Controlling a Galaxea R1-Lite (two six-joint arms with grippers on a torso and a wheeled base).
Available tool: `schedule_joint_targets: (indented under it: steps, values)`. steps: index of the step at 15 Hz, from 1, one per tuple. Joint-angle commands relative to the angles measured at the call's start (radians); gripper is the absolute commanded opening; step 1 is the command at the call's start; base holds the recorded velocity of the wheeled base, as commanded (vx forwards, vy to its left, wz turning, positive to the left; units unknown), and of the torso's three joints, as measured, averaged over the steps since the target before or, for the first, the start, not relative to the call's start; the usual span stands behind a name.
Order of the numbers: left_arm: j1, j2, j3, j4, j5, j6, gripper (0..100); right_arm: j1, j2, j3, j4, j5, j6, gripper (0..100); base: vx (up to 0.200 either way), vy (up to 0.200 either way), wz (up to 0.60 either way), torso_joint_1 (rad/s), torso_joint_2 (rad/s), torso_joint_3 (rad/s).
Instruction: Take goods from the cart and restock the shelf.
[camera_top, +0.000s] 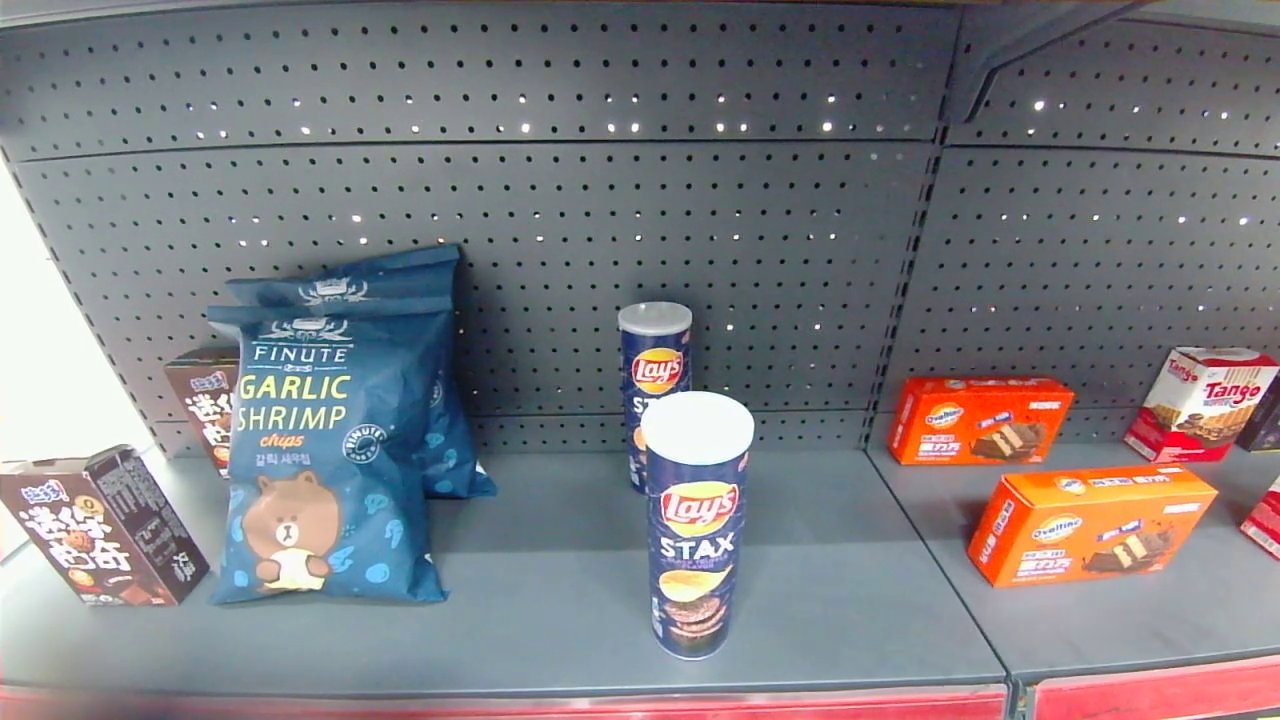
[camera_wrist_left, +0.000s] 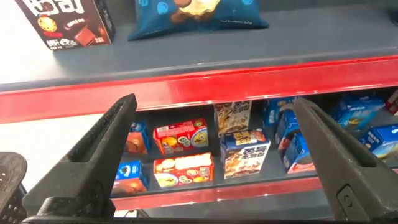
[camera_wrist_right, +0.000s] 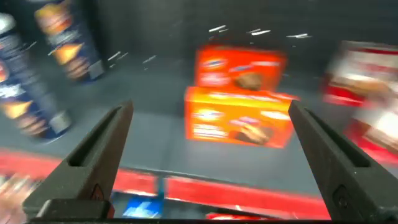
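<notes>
While two chip cans stand on the half-bare shelf, the left gripper and right gripper hover spread and empty, restocking seemingly unfinished.

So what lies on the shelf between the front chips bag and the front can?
Nothing; the head view shows bare shelf between that bag and that can.

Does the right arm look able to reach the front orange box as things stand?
Probably yes: the right gripper is open and faces the front orange box, with only bare shelf between them.
</notes>
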Motion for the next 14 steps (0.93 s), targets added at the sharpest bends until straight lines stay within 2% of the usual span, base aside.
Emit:
schedule_joint_targets:
  steps: [1, 3, 7, 12, 14]
  values:
    - [-0.001, 0.005, -0.001, 0.001, -0.002, -0.005, 100, 0.148, 0.225, 0.002, -0.026, 0.009, 0.071, 100, 0.000, 0.000, 0.00, 0.000, 0.00, 0.000]
    - [-0.006, 0.006, -0.001, 0.001, -0.005, -0.010, 100, 0.218, 0.286, 0.032, -0.049, 0.000, 0.073, 100, 0.000, 0.000, 0.00, 0.000, 0.00, 0.000]
    - [-0.012, 0.006, -0.001, 0.001, -0.014, -0.007, 100, 0.384, 0.420, 0.058, -0.094, -0.143, 0.076, 100, 0.000, 0.000, 0.00, 0.000, 0.00, 0.000]
    - [-0.020, 0.006, 0.000, 0.000, -0.007, -0.005, 100, 0.438, 0.564, 0.043, -0.174, -0.212, 0.076, 100, 0.000, 0.000, 0.00, 0.000, 0.00, 0.000]
    - [-0.020, 0.009, 0.000, 0.000, -0.008, 0.001, 100, 0.449, 0.653, -0.006, -0.229, -0.226, 0.074, 100, 0.000, 0.000, 0.00, 0.000, 0.00, 0.000]
